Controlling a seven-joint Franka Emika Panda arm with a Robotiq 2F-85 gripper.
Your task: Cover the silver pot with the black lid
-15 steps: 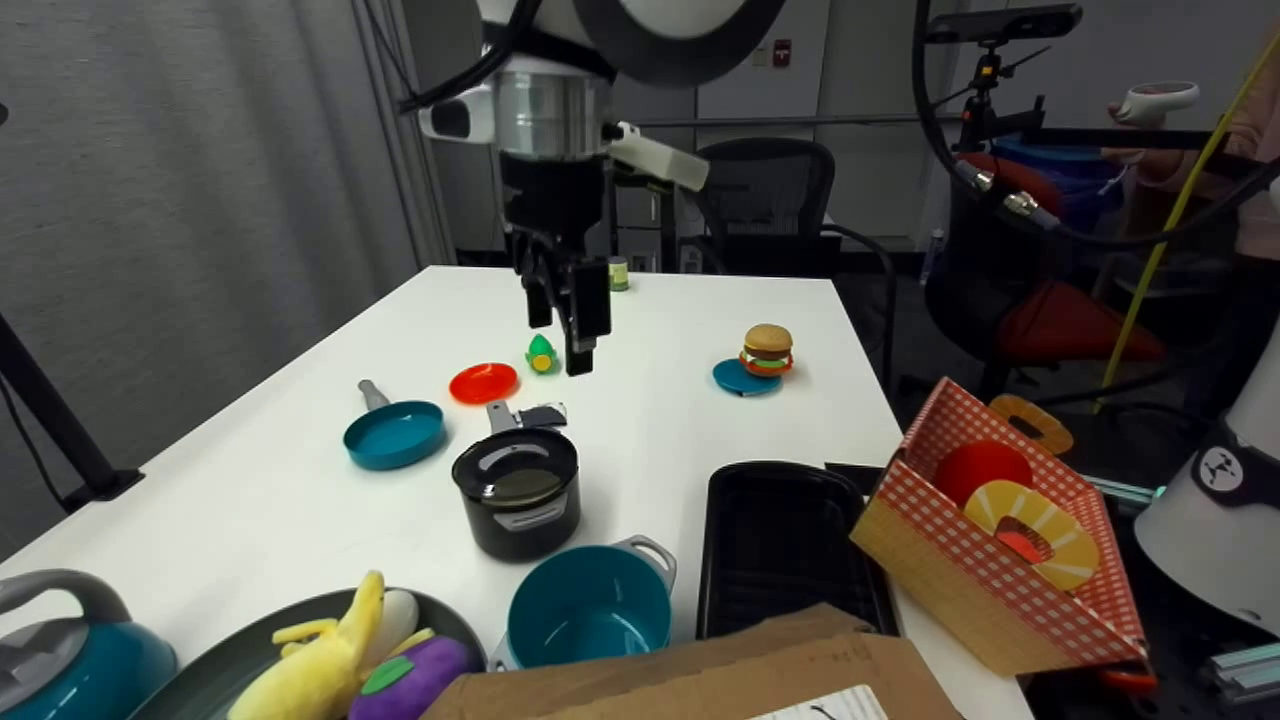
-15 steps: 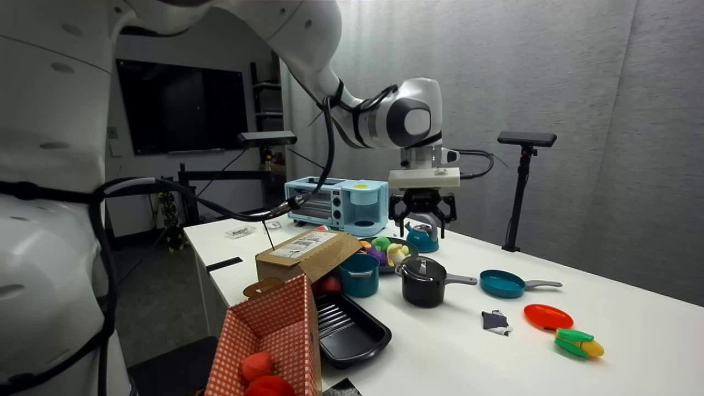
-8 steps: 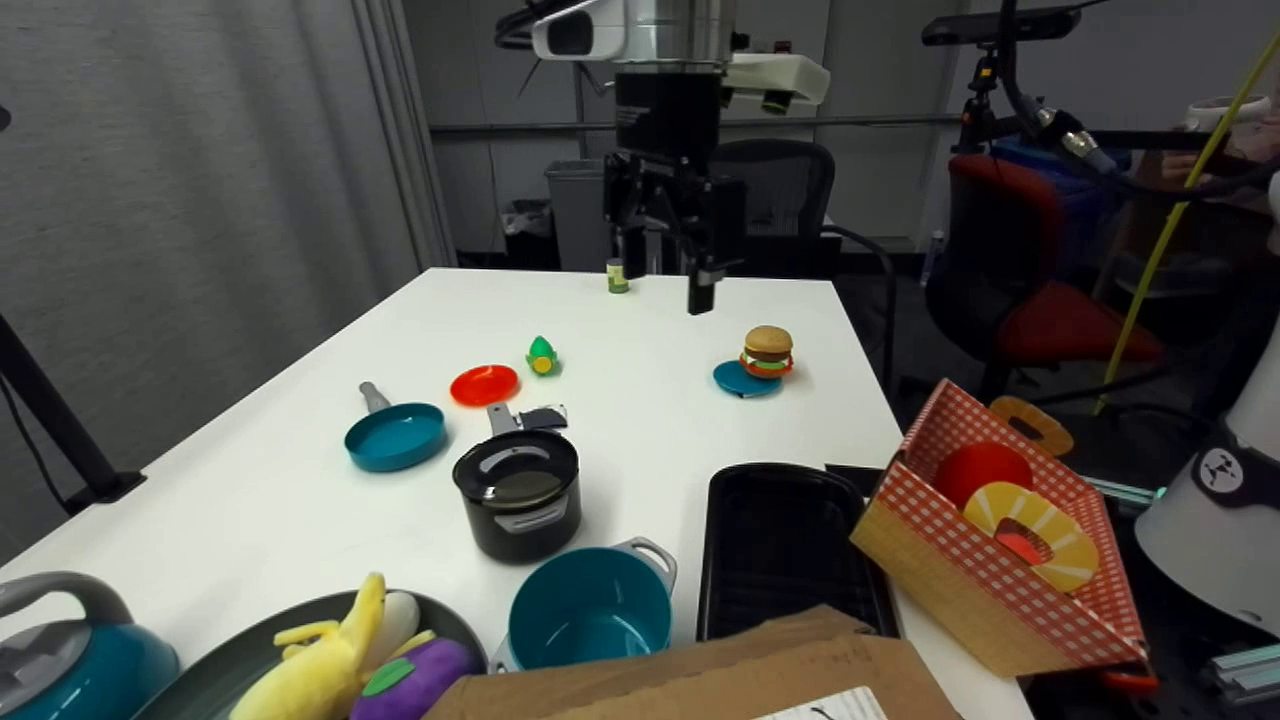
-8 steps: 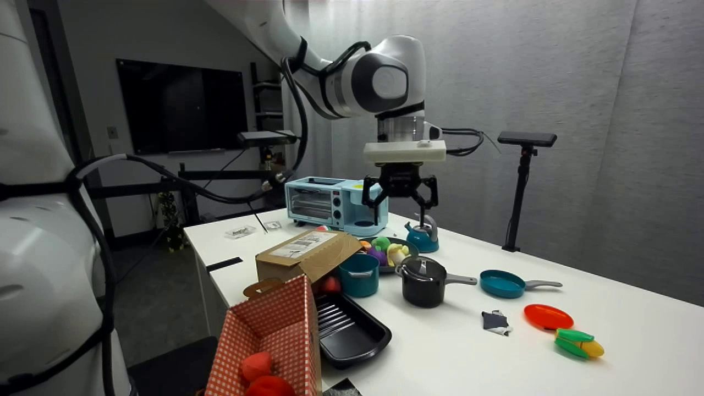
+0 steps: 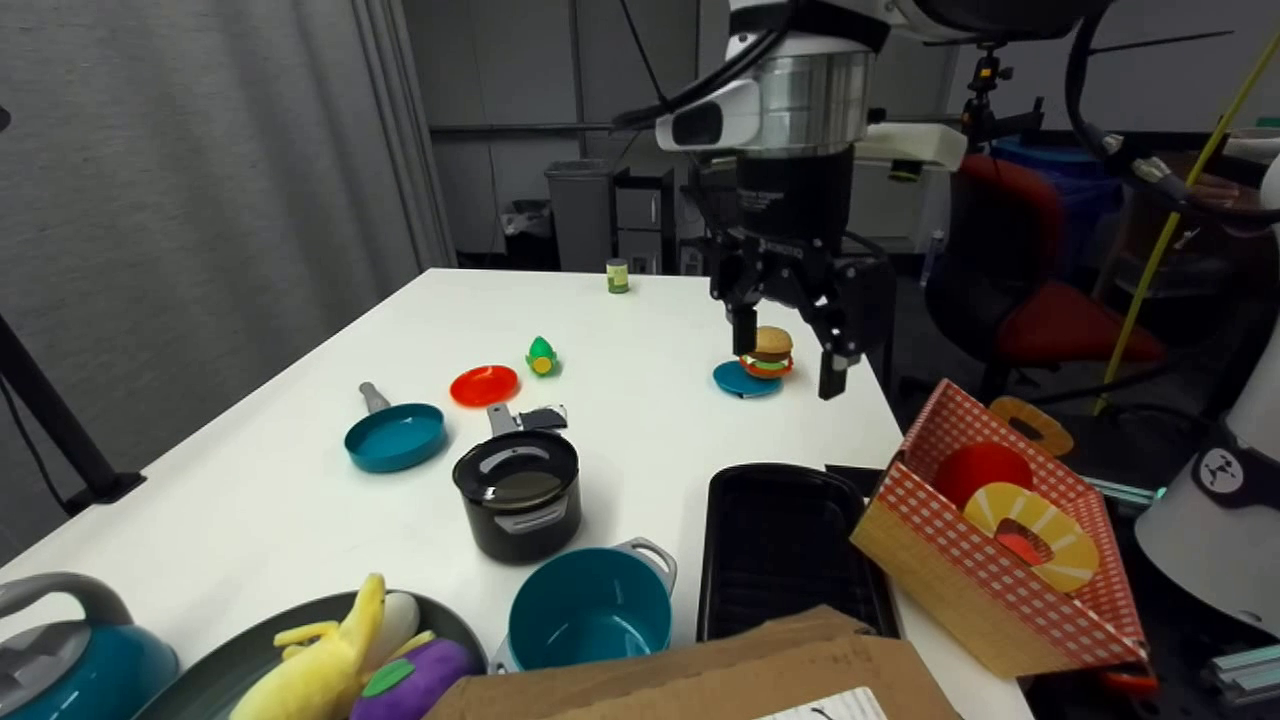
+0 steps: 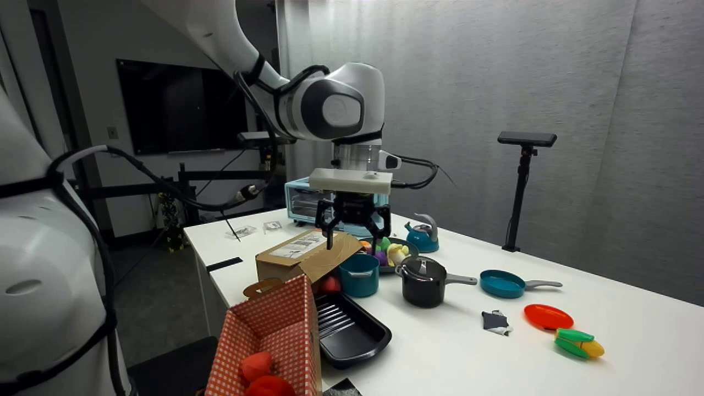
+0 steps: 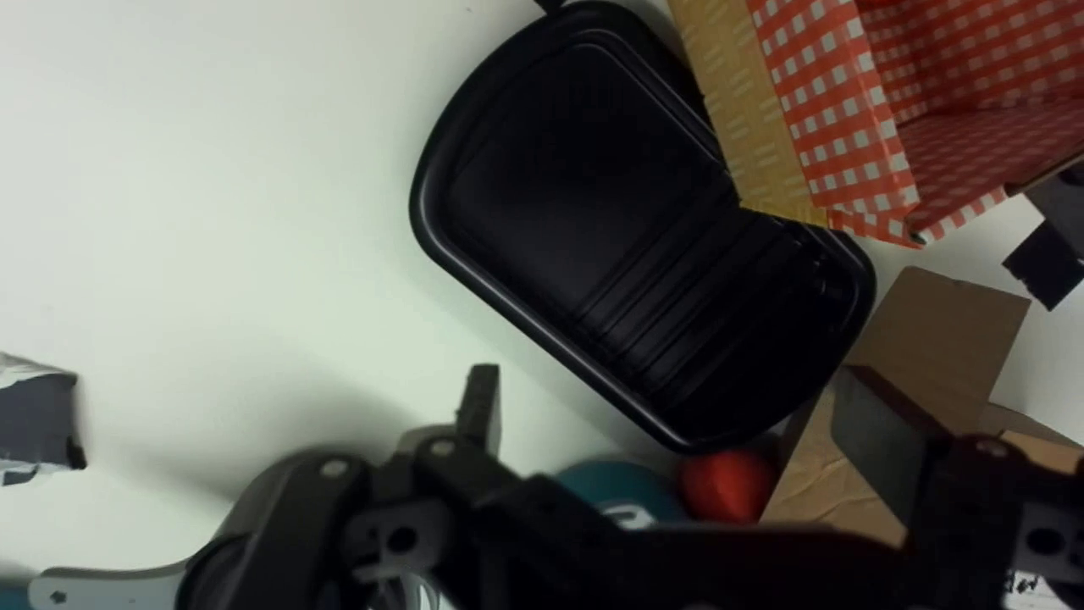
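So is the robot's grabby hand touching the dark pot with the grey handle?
Apart. In an exterior view, white tabletop shows plainly between the gripper and the dark pot.

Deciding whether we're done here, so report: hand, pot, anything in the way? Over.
Hand open, nothing held. Black lid on dark pot. Teal pot close by; may crowd a low approach.

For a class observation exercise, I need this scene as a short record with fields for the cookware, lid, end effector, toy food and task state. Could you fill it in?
Dark pot: upright on the table
Lid: on top of the dark pot
End effector: open, holding nothing, above the table
Other cookware: teal pot without a lid, teal pan, black tray
Toy food includes: burger, corn
Task state: dark pot appears covered
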